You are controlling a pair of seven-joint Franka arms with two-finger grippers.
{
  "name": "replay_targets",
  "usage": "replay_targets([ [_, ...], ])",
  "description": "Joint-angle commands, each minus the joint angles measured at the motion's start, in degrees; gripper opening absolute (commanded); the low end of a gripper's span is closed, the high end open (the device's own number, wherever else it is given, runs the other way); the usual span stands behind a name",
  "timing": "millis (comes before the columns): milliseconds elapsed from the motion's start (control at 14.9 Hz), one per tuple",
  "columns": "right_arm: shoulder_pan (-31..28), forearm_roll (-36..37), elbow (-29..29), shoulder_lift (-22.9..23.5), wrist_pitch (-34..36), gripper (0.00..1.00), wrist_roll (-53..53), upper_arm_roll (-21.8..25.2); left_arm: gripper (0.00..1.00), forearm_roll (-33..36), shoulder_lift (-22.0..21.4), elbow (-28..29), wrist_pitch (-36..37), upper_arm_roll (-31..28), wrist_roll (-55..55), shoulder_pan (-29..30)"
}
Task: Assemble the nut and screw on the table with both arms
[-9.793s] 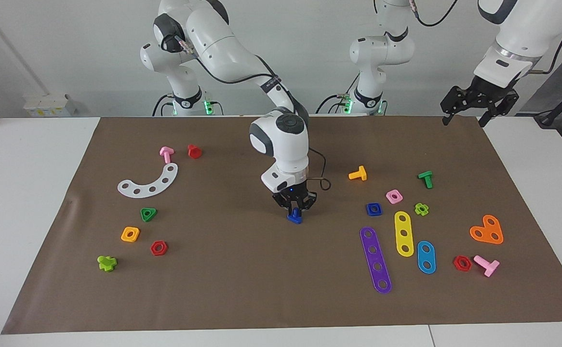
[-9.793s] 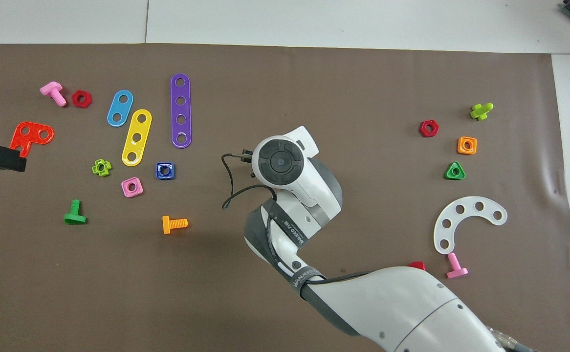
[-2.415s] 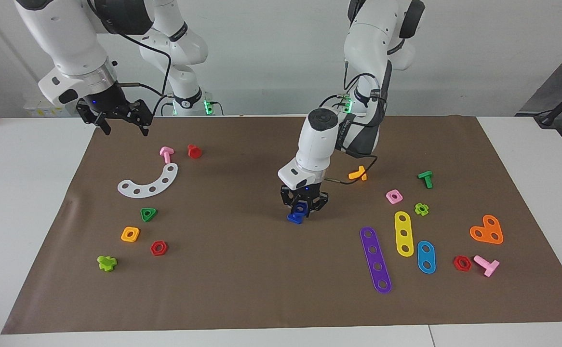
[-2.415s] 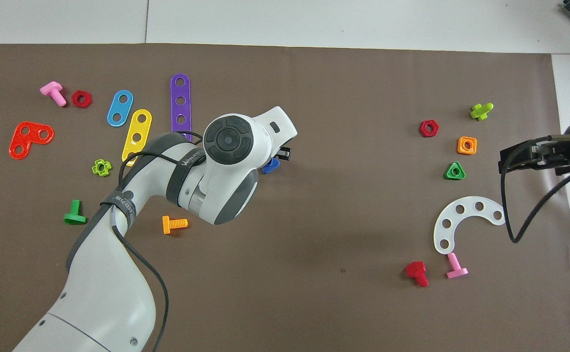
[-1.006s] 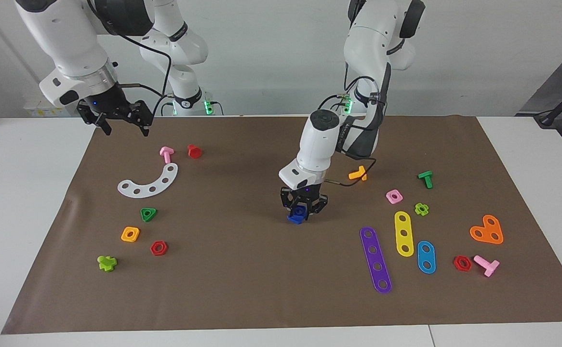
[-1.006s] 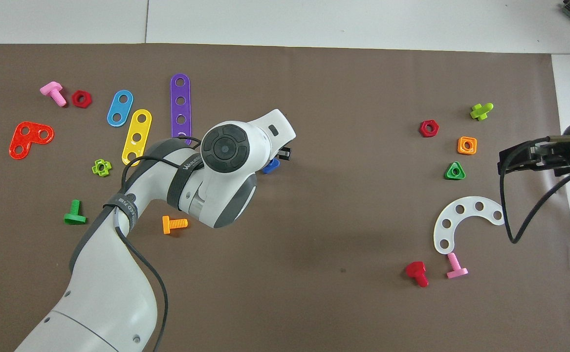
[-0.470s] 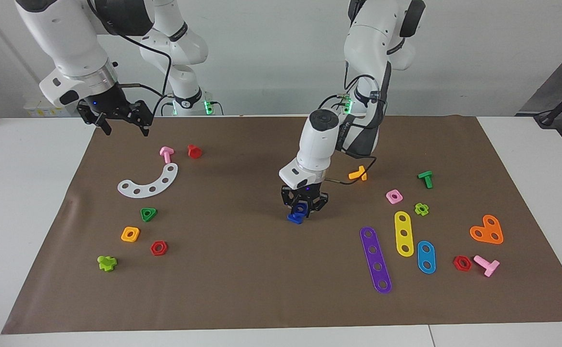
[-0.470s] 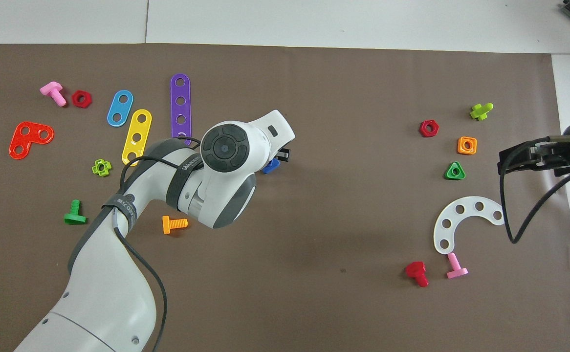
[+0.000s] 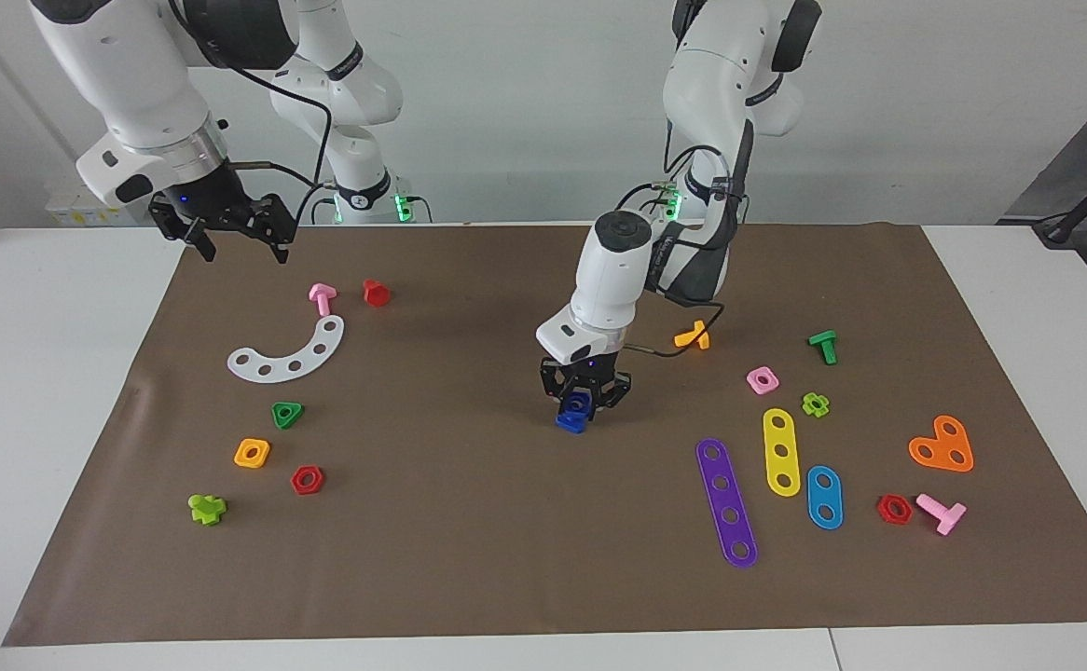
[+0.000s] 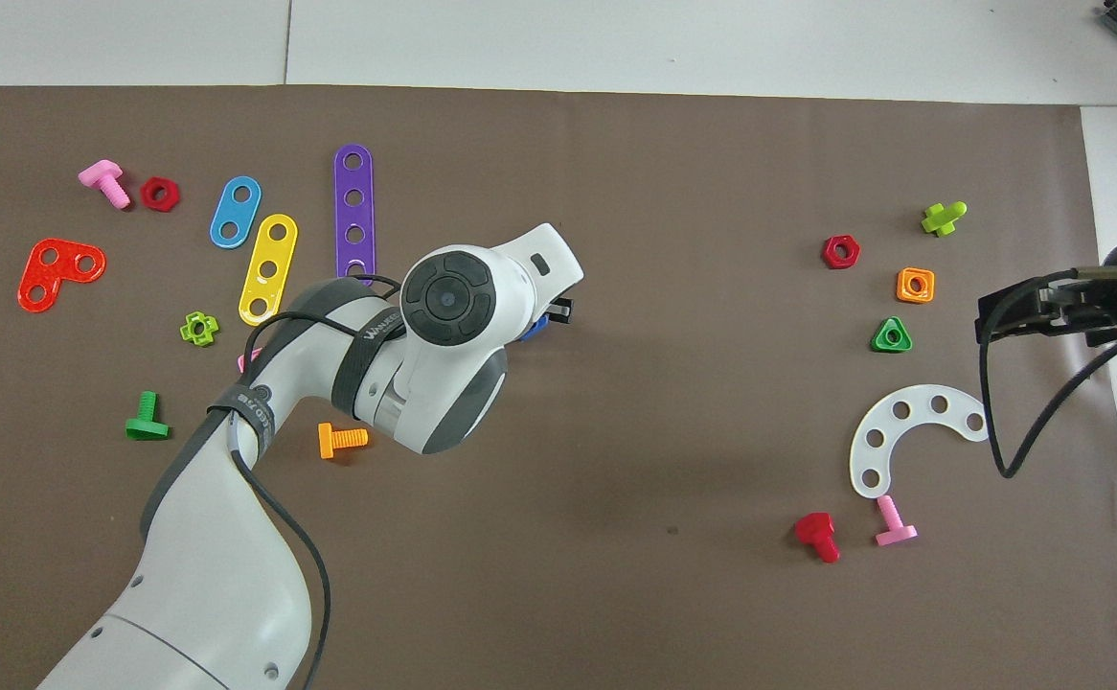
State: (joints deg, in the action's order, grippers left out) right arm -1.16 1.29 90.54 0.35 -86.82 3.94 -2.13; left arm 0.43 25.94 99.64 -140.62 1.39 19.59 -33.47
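The dark-blue screw [image 9: 569, 424] stands on the brown mat [image 9: 469, 540] in the middle of the white table [image 9: 49, 391]. My left gripper [image 9: 580, 408] is shut on the dark-blue square nut [image 9: 579, 401], held right on top of the screw. From overhead, the left arm's wrist hides the nut, and only a blue edge of the screw [image 10: 536, 328] shows beside it. My right gripper [image 9: 241, 244] waits open with nothing in it, raised over the middle of the mat's side edge at the right arm's end; overhead, the right gripper [image 10: 1023, 312] shows at the mat's edge.
Toward the left arm's end lie an orange screw [image 9: 693, 335], a pink nut [image 9: 762, 379], a green screw [image 9: 823, 346] and purple [image 9: 726, 501], yellow and blue strips. Toward the right arm's end lie a white curved plate [image 9: 290, 352], a green triangular nut [image 9: 287, 414] and an orange-yellow nut [image 9: 252, 453].
Earlier the right gripper held the screw at the mat's middle, then withdrew. The left arm brought the nut onto it. In the last second the left wrist only shifted slightly.
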Motion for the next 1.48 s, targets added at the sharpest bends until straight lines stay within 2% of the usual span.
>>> replay_targets([
  [0, -0.8, -0.9, 2.5, -1.9, -1.8, 1.00, -1.0, -0.2, 0.00, -1.0, -0.4, 1.5, -2.6, -1.0, 0.5, -1.2],
  [201, -0.8, -0.9, 2.5, -1.9, -1.8, 1.00, -1.0, -0.2, 0.00, -1.0, -0.5, 2.0, -3.0, -1.0, 0.3, -1.0],
  [268, -0.8, -0.9, 2.5, -1.9, -1.8, 1.00, -1.0, -0.2, 0.05, -1.0, -0.5, 2.0, -3.0, -1.0, -0.2, -1.0],
  [335, -0.8, -0.9, 2.5, -1.9, -1.8, 1.00, -1.0, -0.2, 0.61, -1.0, -0.4, 2.0, -3.3, -1.0, -0.3, -1.1],
  [402, -0.8, -0.9, 2.5, -1.9, -1.8, 1.00, -1.0, -0.2, 1.00, -1.0, -0.5, 2.0, -3.0, -1.0, -0.3, -1.1],
  [671, -0.8, -0.9, 2.5, -1.9, -1.8, 1.00, -1.0, -0.2, 1.00, -1.0, -1.9, 1.9, -0.7, -1.0, -0.1, -0.9],
  [805, -0.8, -0.9, 2.5, -1.9, -1.8, 1.00, -1.0, -0.2, 1.00, -1.0, -5.3, 2.7, 3.7, -1.1, -0.5, 0.2],
  [939, -0.8, -0.9, 2.5, -1.9, -1.8, 1.00, -1.0, -0.2, 1.00, -1.0, -10.9, 7.0, 5.4, -1.3, -0.8, 2.8],
  [1140, -0.8, -0.9, 2.5, -1.9, -1.8, 1.00, -1.0, -0.2, 1.00, -1.0, -19.2, 14.0, 7.2, -1.3, -8.0, 9.1],
  [1409, -0.8, -0.9, 2.5, -1.9, -1.8, 1.00, -1.0, -0.2, 1.00, -1.0, -22.8, 12.5, 18.3, -1.6, -17.2, 18.5],
])
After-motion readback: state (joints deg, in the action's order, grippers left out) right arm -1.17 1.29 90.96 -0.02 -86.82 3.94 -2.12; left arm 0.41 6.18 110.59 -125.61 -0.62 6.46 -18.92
